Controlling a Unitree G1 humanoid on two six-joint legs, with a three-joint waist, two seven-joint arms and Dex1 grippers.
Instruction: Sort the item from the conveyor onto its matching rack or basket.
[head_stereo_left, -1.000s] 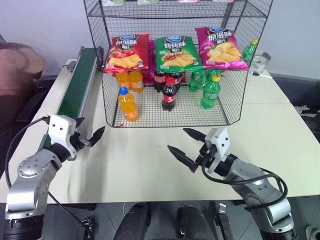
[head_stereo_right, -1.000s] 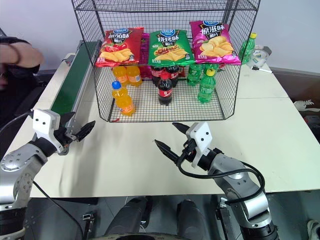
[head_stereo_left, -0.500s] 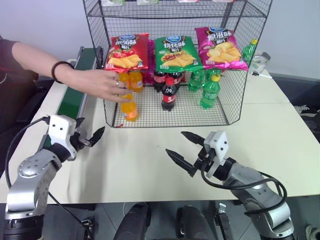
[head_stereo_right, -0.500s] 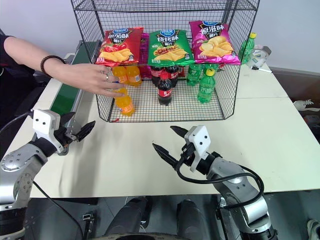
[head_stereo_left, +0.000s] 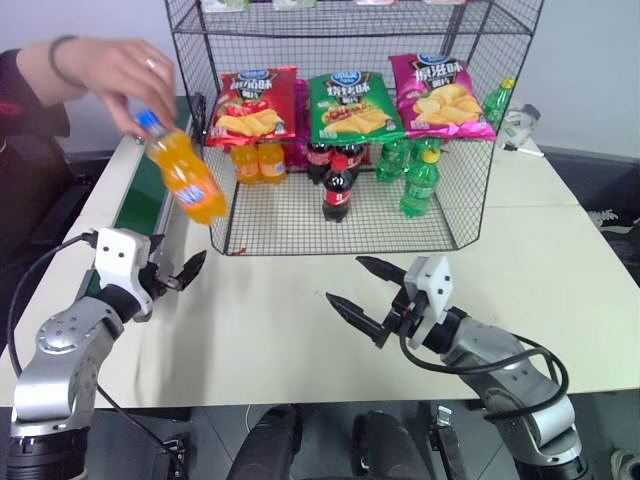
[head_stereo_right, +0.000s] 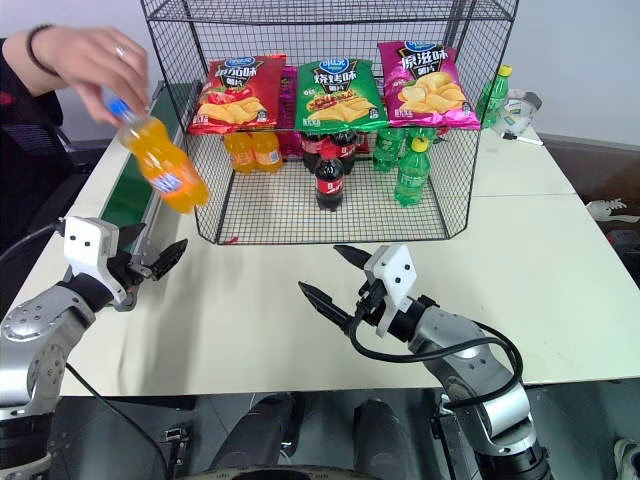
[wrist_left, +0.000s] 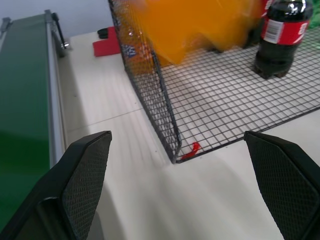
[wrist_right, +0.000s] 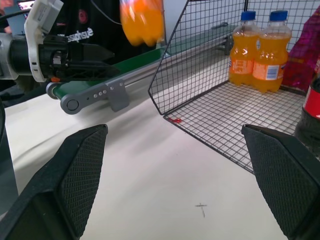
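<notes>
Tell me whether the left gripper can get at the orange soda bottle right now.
Probably not: a person's hand holds the blue-capped orange soda bottle in the air, above the open left gripper.

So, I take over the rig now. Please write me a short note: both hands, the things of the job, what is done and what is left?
Left hand: open, holding nothing, beside the long dark-green conveyor belt.
Right hand: open, holding nothing, over the table in front of the black wire-mesh rack.
Small clear orange soda bottle with blue cap: in the air, tilted, held by a person's hand above the conveyor.
Done: nothing sorted yet.
Left: once the bottle lies on the belt, probably pick it and put it with the two orange bottles in the rack.
</notes>
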